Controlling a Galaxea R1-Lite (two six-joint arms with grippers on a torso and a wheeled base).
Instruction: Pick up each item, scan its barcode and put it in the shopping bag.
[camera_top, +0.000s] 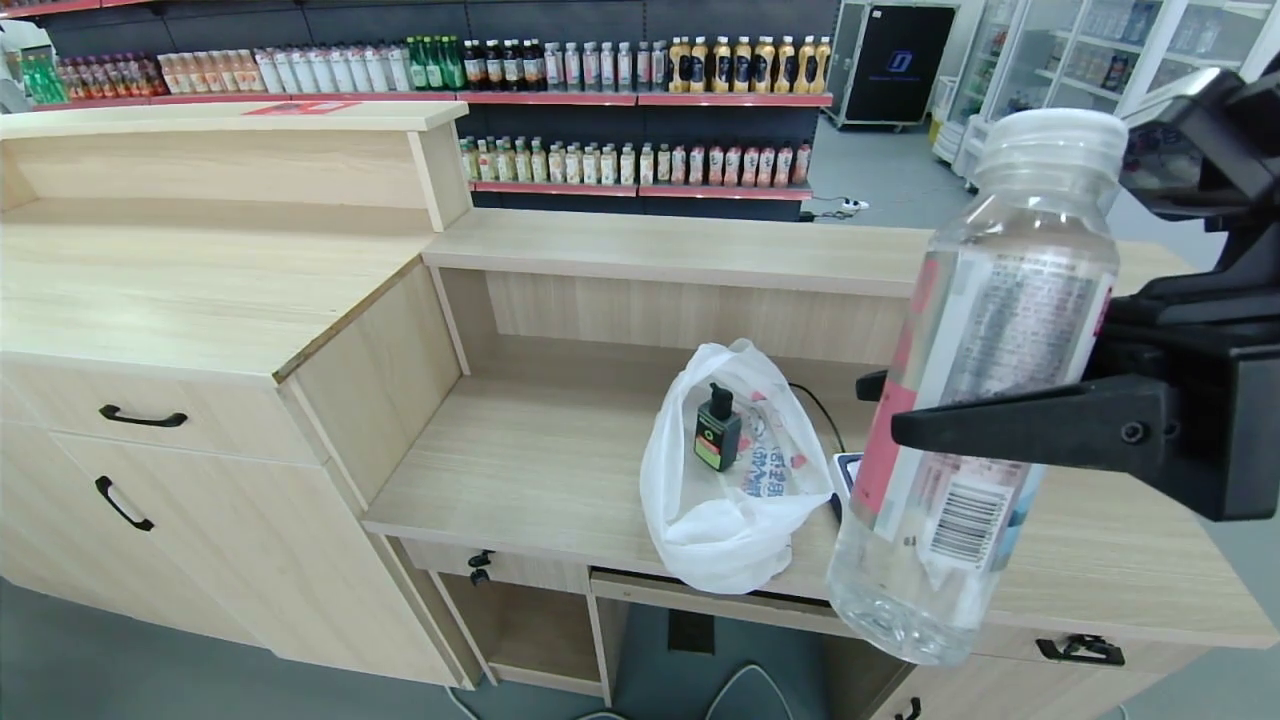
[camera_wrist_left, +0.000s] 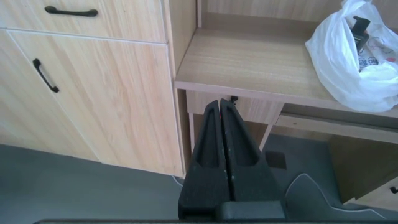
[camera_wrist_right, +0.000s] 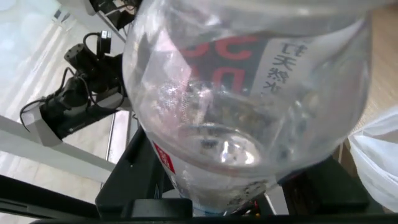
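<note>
Our right jaws grip the bottle (camera_top: 1010, 300), standing almost upright in the air, and the white bag (camera_top: 700, 520) sits on the surface (camera_top: 520, 470) down to its left; our left jaws are pressed together, empty.

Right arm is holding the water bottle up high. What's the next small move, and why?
Probably lower the water bottle toward the cabled device beside the shopping bag, likely the scanner, turning its barcode toward it. The right gripper holds it high above the counter, barcode facing the camera.
</note>
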